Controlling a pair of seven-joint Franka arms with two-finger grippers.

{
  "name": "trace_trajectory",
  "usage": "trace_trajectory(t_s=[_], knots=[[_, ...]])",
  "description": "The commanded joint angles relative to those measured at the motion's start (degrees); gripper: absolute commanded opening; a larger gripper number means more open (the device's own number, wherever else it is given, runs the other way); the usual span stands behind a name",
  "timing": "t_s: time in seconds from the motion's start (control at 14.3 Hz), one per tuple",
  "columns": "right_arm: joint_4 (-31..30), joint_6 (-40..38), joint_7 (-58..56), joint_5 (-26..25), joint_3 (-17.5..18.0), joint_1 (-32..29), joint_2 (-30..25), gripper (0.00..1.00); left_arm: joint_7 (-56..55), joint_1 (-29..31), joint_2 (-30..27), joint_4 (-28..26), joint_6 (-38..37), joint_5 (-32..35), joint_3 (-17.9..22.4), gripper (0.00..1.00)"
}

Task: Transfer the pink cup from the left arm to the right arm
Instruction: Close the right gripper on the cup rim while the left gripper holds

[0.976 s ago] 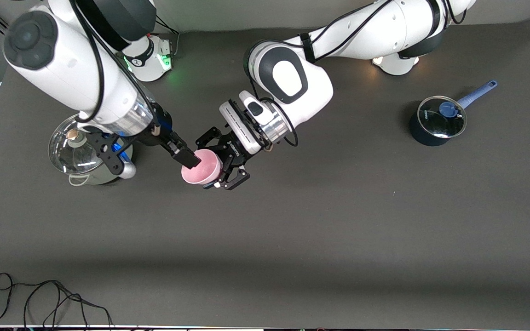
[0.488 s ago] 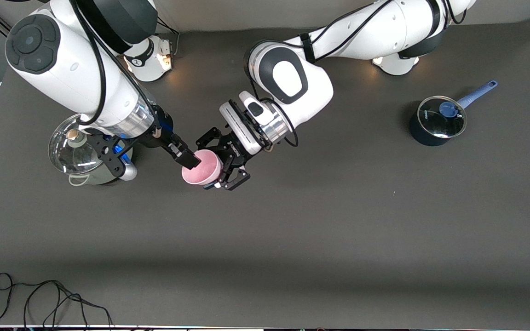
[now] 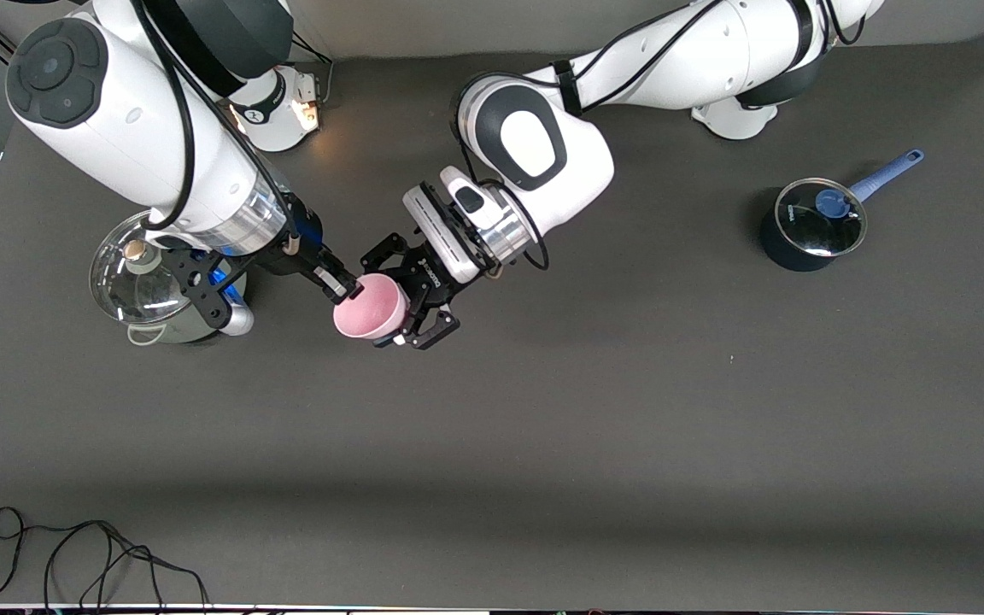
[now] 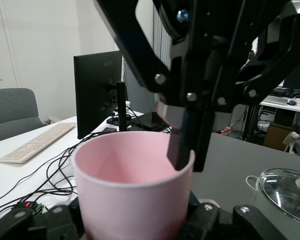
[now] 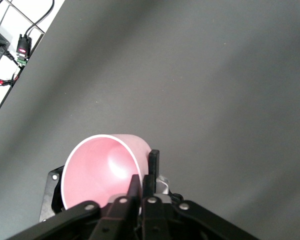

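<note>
The pink cup (image 3: 368,309) is in the air over the middle of the table, upright. My left gripper (image 3: 400,296) is shut on its lower body, and the cup fills the left wrist view (image 4: 132,190). My right gripper (image 3: 342,288) is shut on the cup's rim, with one finger inside and one outside. The right wrist view shows the rim (image 5: 140,155) pinched between the right fingers (image 5: 153,167). In the left wrist view a right finger (image 4: 182,145) reaches down over the rim.
A steel pot with a glass lid (image 3: 143,286) stands under the right arm at the right arm's end of the table. A dark blue saucepan with a glass lid (image 3: 812,224) stands at the left arm's end. A black cable (image 3: 73,555) lies by the table edge nearest the front camera.
The right gripper's fingers have closed onto the cup's rim. The cup and both grippers have shifted slightly toward the right arm's end of the table.
</note>
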Motion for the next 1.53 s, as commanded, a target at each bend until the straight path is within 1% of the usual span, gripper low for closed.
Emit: trace_trajectory(t_s=[0.0, 0.21, 0.63, 0.91, 0.98, 1.05, 1.12, 1.39, 1.46], knots=[[1.82, -0.87, 1.17, 0.32, -0.49, 0.47, 0.73, 0.00, 0.33, -0.55, -0.42, 1.68, 1.45, -0.91, 0.94, 0.00], [1.91, 0.18, 0.82, 0.06, -0.49, 0.47, 0.73, 0.00, 0.33, -0.55, -0.42, 1.76, 1.45, -0.91, 0.93, 0.00], [2.09, 4.93, 0.29, -4.68, -0.49, 0.38, 0.73, 0.00, 0.33, -0.55, -0.42, 1.76, 1.45, -0.91, 0.93, 0.00], [2.18, 5.46, -0.59, -5.39, -0.58, 0.38, 0.73, 0.00, 0.33, -0.55, -0.51, 1.68, 1.45, -0.91, 0.93, 0.00], [2.18, 5.46, -0.59, -5.39, -0.58, 0.38, 0.65, 0.00, 0.60, -0.55, -0.42, 1.68, 1.45, -0.65, 1.37, 0.12], [2.18, 5.46, -0.59, -5.57, -0.58, 0.38, 0.64, 0.00, 0.16, -0.55, -0.51, 1.68, 1.45, 0.14, 1.55, 0.82], [2.09, 5.46, -0.59, -5.48, -0.58, 0.38, 0.64, 0.00, 0.07, -0.46, -0.51, 1.68, 1.53, 0.32, 1.55, 1.00], [2.09, 5.55, -0.94, -5.66, -0.58, 0.38, 0.73, 0.00, 0.07, -0.38, -0.51, 1.59, 1.45, 0.41, 1.46, 1.00], [2.09, 5.72, -2.77, -6.35, -0.75, 0.38, 0.73, 0.00, 0.07, -0.38, -0.51, 1.59, 1.45, 0.41, 1.46, 1.00]])
